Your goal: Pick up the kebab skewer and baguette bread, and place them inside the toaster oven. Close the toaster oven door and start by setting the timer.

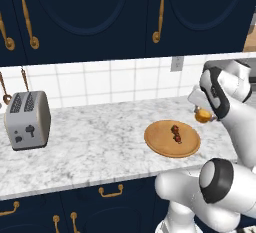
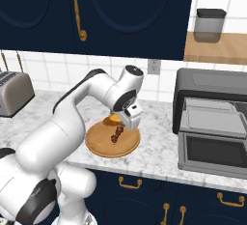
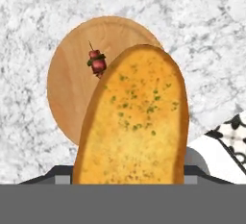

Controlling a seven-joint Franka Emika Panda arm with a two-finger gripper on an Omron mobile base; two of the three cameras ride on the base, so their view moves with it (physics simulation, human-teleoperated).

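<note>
My gripper (image 1: 200,108) is shut on the baguette bread (image 1: 203,114), a golden loaf piece held just above the counter at the far right edge of the wooden plate (image 1: 155,142). In the hand view the baguette bread (image 3: 134,122) looms close and the fingertips show on either side. The kebab skewer (image 1: 176,133) lies on the plate, also seen as the skewer (image 2: 117,133) and the skewer (image 3: 96,62). The dark grey toaster oven (image 2: 212,86) stands to the right, and the toaster oven door (image 2: 214,151) is folded down open, with a rack showing inside.
A silver two-slot toaster (image 1: 27,119) sits at the counter's left. Dark blue cabinets hang overhead. A grey lidded jar (image 2: 209,25) stands on a wooden shelf above the oven. Bare marble counter (image 1: 90,147) lies between toaster and plate.
</note>
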